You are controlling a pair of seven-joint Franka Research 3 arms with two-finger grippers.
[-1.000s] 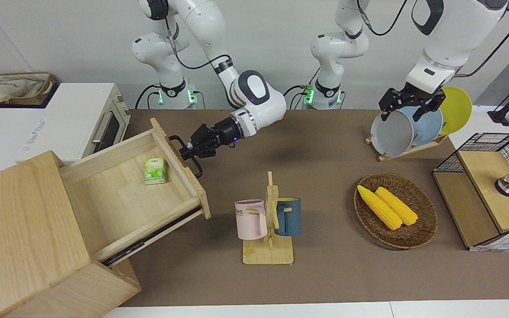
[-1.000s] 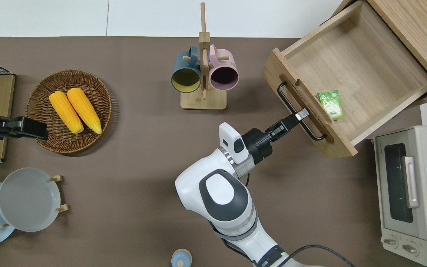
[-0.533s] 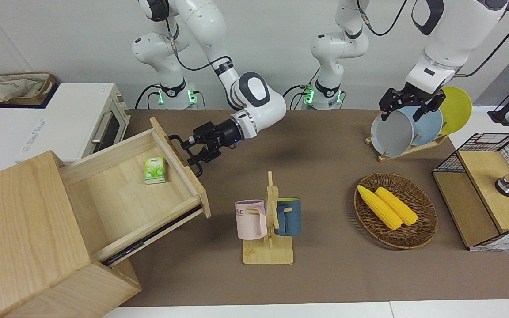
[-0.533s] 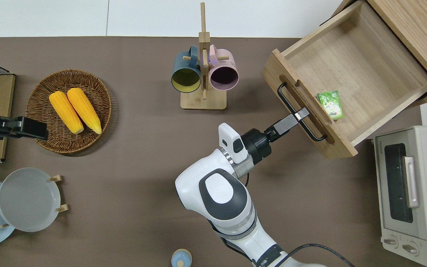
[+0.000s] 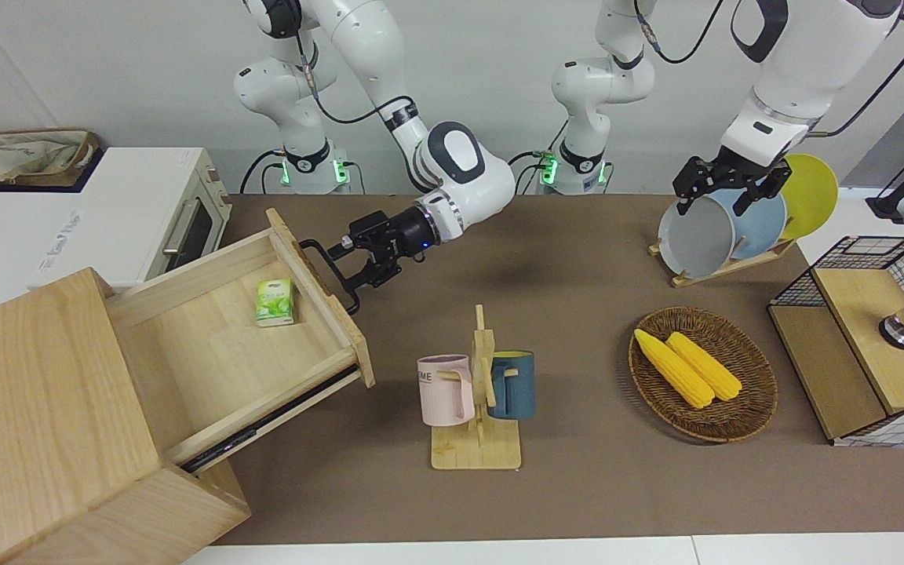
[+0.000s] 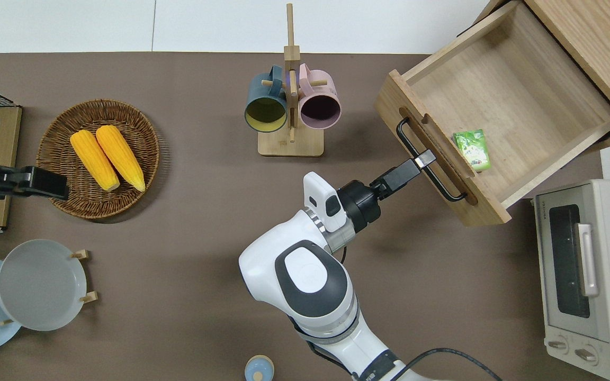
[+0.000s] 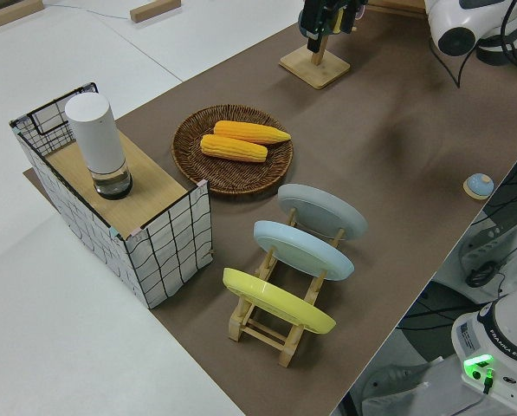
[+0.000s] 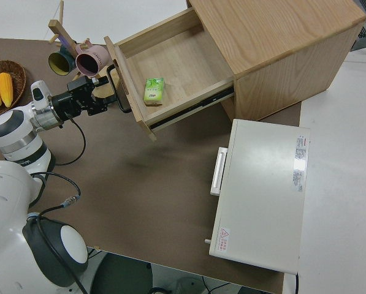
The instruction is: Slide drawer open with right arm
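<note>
The light-wood drawer [image 5: 209,353] stands pulled far out of its cabinet [image 5: 36,408] at the right arm's end of the table. A small green box [image 5: 275,302] lies in it near the front panel. The black bar handle [image 6: 408,138] is on the front panel. My right gripper [image 5: 346,267] is open, its fingertips level with the middle of the handle, one on each side of the bar; it also shows in the overhead view [image 6: 424,158] and the right side view [image 8: 106,98]. I cannot tell whether it touches the bar. My left gripper [image 5: 723,188] is parked and open.
A white toaster oven [image 5: 130,212] stands beside the cabinet, nearer to the robots. A mug stand [image 5: 477,392] with a pink and a blue mug is mid-table. A wicker basket [image 5: 766,392] of corn, a plate rack [image 5: 734,224] and a wire-mesh rack [image 5: 868,337] stand toward the left arm's end.
My right gripper has let go of the handle, opened, and drawn back slightly from the drawer front. The drawer stays open where it was. The left arm has not moved.
</note>
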